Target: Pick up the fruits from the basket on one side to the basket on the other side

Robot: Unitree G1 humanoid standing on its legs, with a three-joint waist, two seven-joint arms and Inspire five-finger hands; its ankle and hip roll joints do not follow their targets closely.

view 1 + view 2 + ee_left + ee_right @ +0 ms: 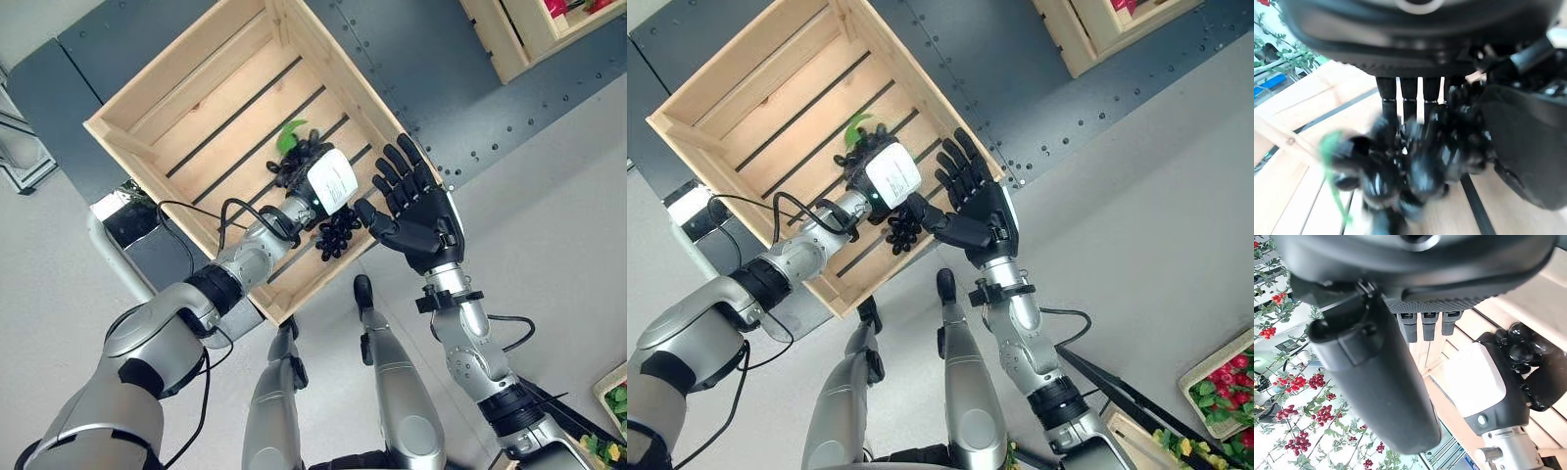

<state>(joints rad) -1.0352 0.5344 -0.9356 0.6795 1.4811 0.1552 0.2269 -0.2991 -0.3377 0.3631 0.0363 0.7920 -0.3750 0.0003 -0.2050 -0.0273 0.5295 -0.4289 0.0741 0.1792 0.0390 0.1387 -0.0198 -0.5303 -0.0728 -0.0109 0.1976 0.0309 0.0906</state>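
A bunch of black grapes (338,233) with a green leaf (291,132) is in my left hand (323,186), which is still closing on it above the slatted floor of a wooden crate (176,88). Part of the bunch hangs below the hand, near the crate's front corner. In the left wrist view the grapes (1410,166) sit inside the curled fingers. My right hand (416,211) is open, fingers spread, palm turned toward the bunch, just right of it over the crate's right rim. The right wrist view shows the left hand (1484,387) and grapes (1523,350) past my right thumb (1376,382).
A second wooden crate (509,39) holding red items stands at the far right on the dark grey table top (411,59). A tray (1225,377) of red and yellow fruit lies at the lower right. A small dark box sits left of the crate.
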